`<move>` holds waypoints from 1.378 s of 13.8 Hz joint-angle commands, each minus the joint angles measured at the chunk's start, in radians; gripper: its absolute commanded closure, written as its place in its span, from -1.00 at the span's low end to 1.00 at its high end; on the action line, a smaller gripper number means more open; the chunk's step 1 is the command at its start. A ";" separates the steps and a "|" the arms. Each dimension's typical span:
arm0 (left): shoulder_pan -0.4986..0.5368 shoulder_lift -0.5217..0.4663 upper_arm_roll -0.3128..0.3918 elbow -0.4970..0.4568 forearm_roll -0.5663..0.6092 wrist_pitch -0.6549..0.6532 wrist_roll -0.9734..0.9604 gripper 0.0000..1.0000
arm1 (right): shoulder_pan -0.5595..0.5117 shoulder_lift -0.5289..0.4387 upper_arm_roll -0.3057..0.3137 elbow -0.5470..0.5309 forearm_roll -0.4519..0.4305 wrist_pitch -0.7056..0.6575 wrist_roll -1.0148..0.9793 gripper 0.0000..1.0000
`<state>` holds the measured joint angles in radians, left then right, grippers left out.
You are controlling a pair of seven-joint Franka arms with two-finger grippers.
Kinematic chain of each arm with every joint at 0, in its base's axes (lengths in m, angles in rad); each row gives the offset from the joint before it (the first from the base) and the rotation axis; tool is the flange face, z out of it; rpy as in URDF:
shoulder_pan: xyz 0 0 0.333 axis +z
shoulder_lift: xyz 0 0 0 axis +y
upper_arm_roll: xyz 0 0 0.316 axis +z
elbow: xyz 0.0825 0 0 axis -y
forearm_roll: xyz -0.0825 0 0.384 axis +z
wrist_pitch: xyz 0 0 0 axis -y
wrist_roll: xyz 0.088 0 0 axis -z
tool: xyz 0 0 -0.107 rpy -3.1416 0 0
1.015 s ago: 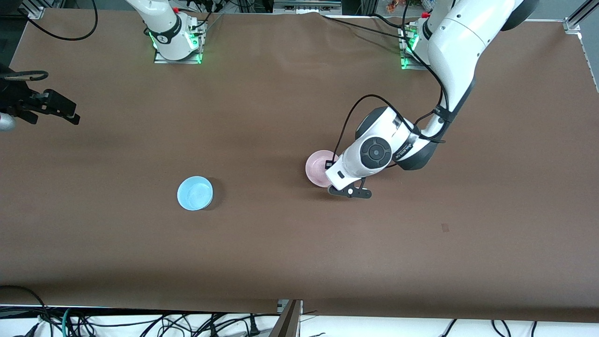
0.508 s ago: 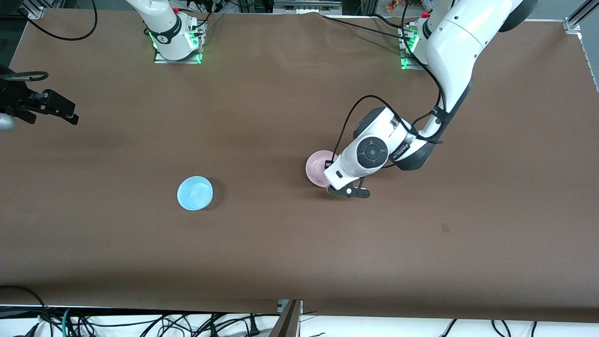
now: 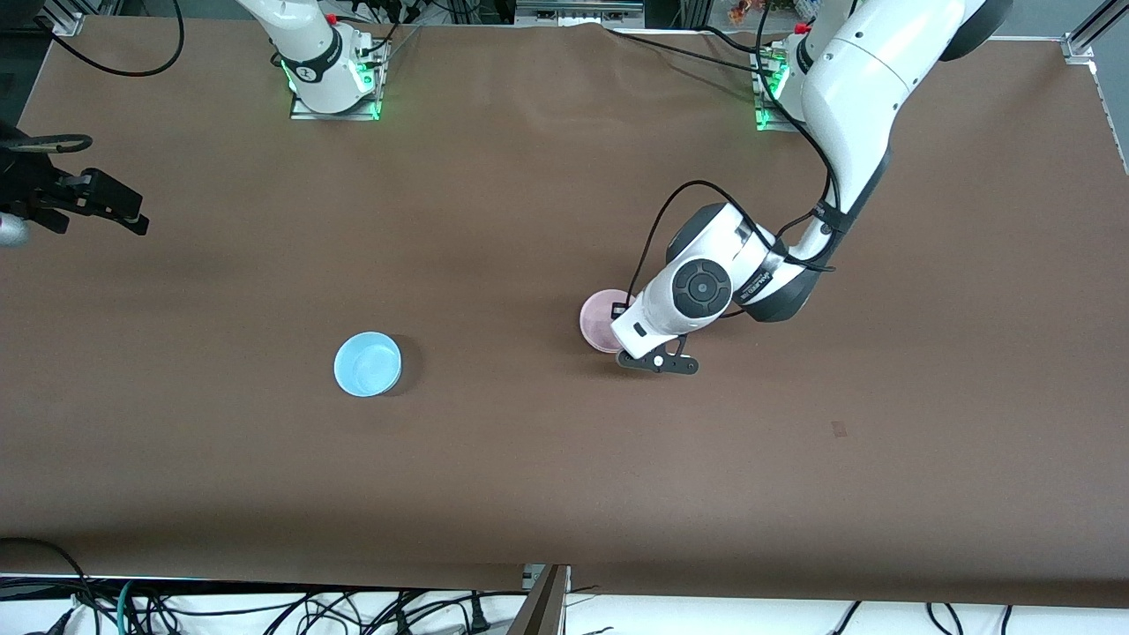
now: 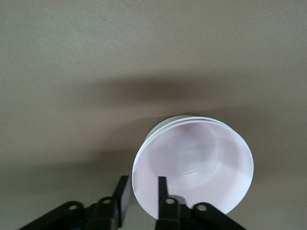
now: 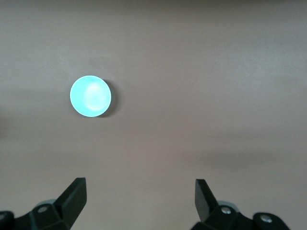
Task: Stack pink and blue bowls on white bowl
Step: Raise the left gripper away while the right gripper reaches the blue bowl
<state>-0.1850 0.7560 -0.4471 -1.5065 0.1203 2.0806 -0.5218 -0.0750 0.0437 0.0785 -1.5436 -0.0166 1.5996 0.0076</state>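
The pale pink bowl (image 3: pixel 600 320) is near the table's middle, partly under my left gripper (image 3: pixel 623 328). In the left wrist view the pink bowl (image 4: pixel 196 165) shows a second whitish rim (image 4: pixel 160 128) just under its own, which looks like the white bowl beneath it; the front view hides that bowl. My left gripper (image 4: pixel 144 186) is letting go of the pink bowl's wall, one finger inside and one outside. The sky blue bowl (image 3: pixel 368 363) stands alone toward the right arm's end, also in the right wrist view (image 5: pixel 91 96). My right gripper (image 3: pixel 123 210) waits open and empty, up in the air at that end.
Brown table cover (image 3: pixel 529 459) all round the bowls. Both arm bases (image 3: pixel 331 84) stand at the edge farthest from the front camera. Cables hang along the nearest edge.
My left gripper has begun to let go of the pink bowl; it looks smaller and sits lower now. The blue bowl and the right arm have not moved.
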 commanded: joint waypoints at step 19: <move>0.443 -0.555 -0.005 0.029 0.006 -0.631 0.348 -1.00 | 0.044 0.262 0.001 0.039 0.078 0.101 0.052 -1.00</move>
<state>0.2343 0.2745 -0.4428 -1.4555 0.1222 1.4960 -0.2174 -0.0600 0.2992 0.0784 -1.5228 0.0614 1.6870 0.0140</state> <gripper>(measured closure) 0.000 0.000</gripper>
